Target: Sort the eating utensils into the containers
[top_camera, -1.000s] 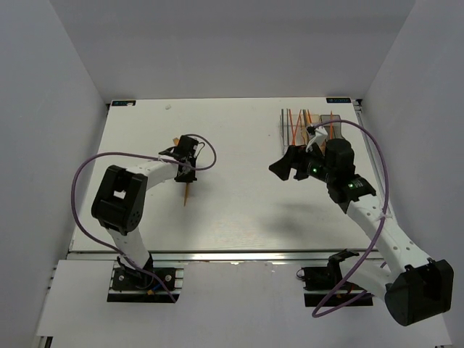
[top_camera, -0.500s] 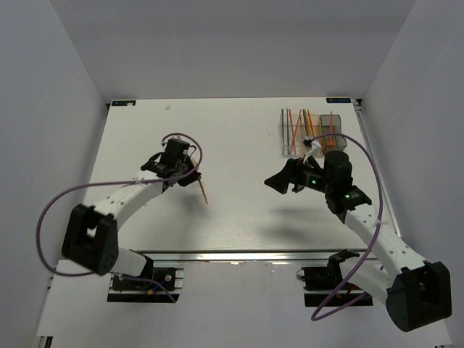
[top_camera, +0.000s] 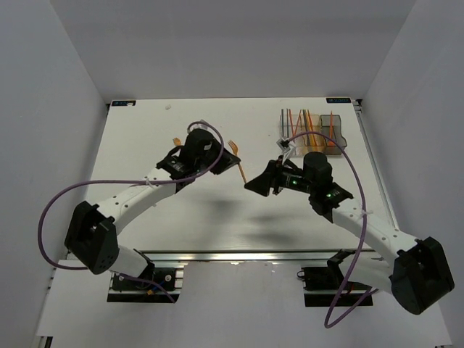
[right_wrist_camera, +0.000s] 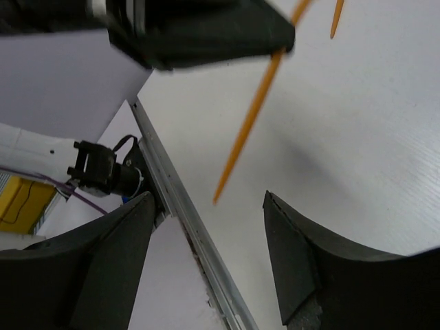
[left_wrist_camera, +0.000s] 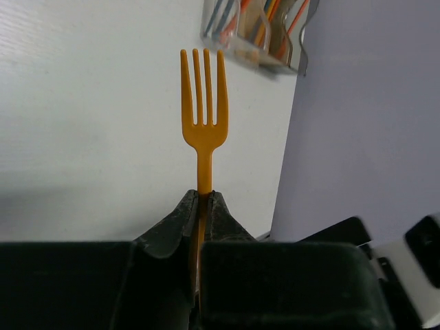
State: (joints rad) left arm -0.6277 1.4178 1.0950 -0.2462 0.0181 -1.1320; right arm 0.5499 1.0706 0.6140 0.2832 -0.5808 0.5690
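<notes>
My left gripper [left_wrist_camera: 203, 196] is shut on the handle of an orange fork [left_wrist_camera: 203, 103], held above the table with its tines pointing away. From above, the left gripper [top_camera: 217, 156] is at mid-table, and the fork [top_camera: 238, 161] slants toward my right gripper [top_camera: 255, 185]. The right gripper [right_wrist_camera: 208, 197] is open, and the fork handle's free tip [right_wrist_camera: 218, 196] hangs about level with its fingertips. The containers [top_camera: 312, 130], joined in a row at the back right, hold several orange, red and dark utensils. Another orange utensil [top_camera: 176, 141] lies on the table behind the left arm.
The table's metal front rail [right_wrist_camera: 182, 220] runs along its front edge. Both purple cables [top_camera: 65, 203] loop beside the arms. White walls enclose the table on three sides.
The left arm has swung right, carrying the fork from the left side to mid-table. The right arm has moved left, away from the containers, to meet it. The right jaws have narrowed slightly.
</notes>
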